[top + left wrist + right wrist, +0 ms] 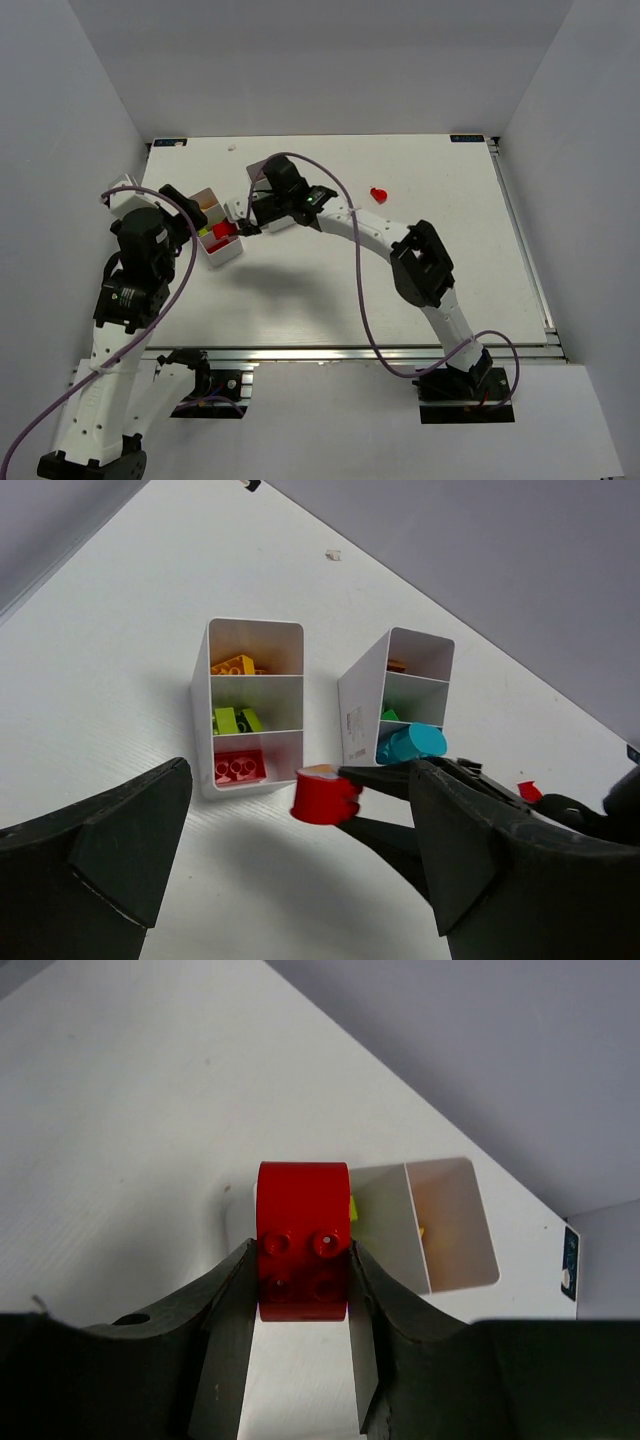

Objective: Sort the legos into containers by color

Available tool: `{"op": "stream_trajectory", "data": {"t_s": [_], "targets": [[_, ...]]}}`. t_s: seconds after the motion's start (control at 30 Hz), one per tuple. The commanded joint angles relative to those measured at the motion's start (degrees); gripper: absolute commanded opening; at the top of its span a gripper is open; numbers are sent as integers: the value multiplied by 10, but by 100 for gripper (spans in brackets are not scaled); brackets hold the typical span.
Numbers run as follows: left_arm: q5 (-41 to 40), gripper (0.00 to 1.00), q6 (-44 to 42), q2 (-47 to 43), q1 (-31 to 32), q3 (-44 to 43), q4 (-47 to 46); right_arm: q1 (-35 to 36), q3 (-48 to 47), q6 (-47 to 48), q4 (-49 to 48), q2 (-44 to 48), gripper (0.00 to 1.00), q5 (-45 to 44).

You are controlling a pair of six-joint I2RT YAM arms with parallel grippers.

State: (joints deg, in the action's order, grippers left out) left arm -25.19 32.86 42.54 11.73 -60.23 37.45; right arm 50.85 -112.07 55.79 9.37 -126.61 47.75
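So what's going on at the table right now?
The right end effector is shut on a red brick and holds it close by the white bin whose compartments hold orange, green and red pieces. The left end effector is open and empty, set back from that bin. Another red piece lies loose on the table, off to the right.

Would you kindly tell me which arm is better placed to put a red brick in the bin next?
Right: the right hand is shut on a red brick beside the bin whose end compartment holds red pieces. The left hand is open and empty.
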Motion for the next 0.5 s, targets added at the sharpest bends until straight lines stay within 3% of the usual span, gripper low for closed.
{"op": "stream_trajectory", "data": {"t_s": [0.0,0.3,0.47], "targets": [[-14,98,-17,-1,-2,-28,21,16,-31,-41,-122,-35,0,-43],[0,98,-44,9,-3,-20,14,44,-48,-41,-200,-92,0,-120],[6,98,-65,19,-3,-17,-2,45,-73,-26,-187,-114,0,-133]]}}
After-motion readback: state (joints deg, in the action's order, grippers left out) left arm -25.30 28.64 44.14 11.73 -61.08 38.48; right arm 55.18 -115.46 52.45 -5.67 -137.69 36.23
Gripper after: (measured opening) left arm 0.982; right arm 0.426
